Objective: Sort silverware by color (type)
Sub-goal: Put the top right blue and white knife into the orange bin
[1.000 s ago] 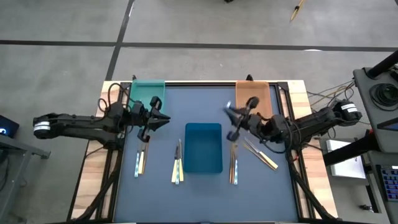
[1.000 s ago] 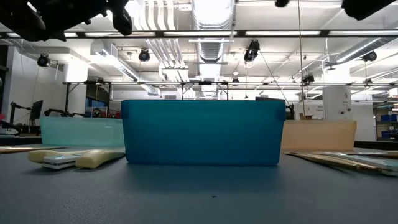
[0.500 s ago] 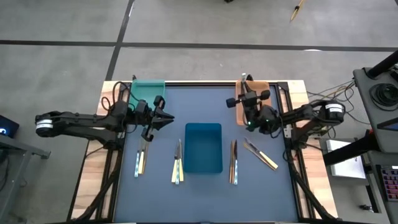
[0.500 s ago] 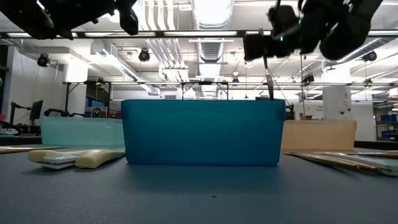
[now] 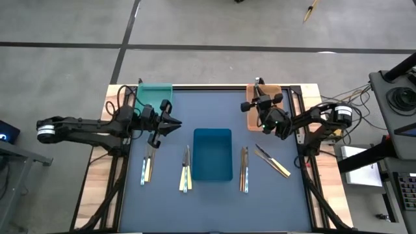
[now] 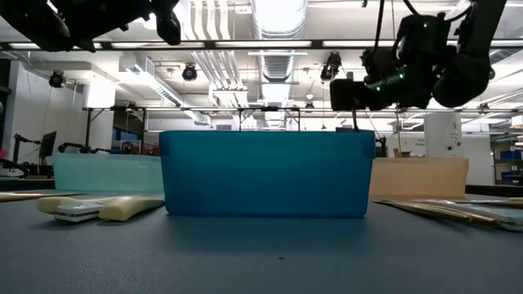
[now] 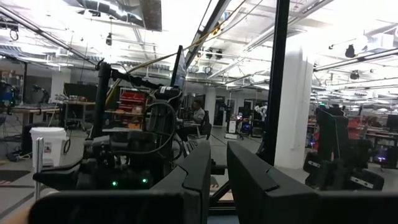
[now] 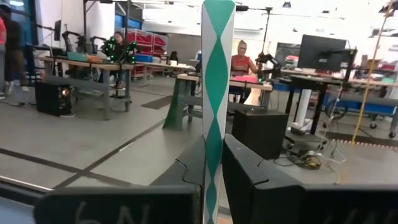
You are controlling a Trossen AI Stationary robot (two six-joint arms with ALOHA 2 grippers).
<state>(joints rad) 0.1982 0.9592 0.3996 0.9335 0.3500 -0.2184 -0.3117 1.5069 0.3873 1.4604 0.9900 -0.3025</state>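
Note:
My right gripper [image 5: 259, 99] hovers over the orange tray [image 5: 276, 94] at the far right, shut on a utensil whose handle [image 8: 217, 68] bears a green-and-white diamond pattern. My left gripper [image 5: 174, 123] hangs shut in the air between the teal tray [image 5: 155, 94] and the blue tray [image 5: 212, 154], with nothing between its fingers [image 7: 200, 177]. More silverware lies flat on the dark mat: three at the left, a bunch [image 5: 186, 172] beside the blue tray, a pair [image 5: 244, 170] right of it, and two [image 5: 273, 160] farther right. My right gripper pinches the utensil between its two fingers at the patterned handle's lower part [image 8: 214, 140]. The fingers come roughly level and lie across it. The utensil stands upright, its handle rising past the fingers. A thin dark end [image 6: 357, 122] hangs below the gripper and goes out of sight behind the blue tray's rim.
The blue tray [image 6: 265, 173] stands mid-table between the two arms. The mat is framed by black rails [image 5: 302, 140] on a wooden top. Bare mat lies along the near edge [image 5: 214, 211].
My right gripper has carried the utensil from beside the blue tray toward the table's far right, over the orange tray. It has come down and turned on the way, and has stayed shut.

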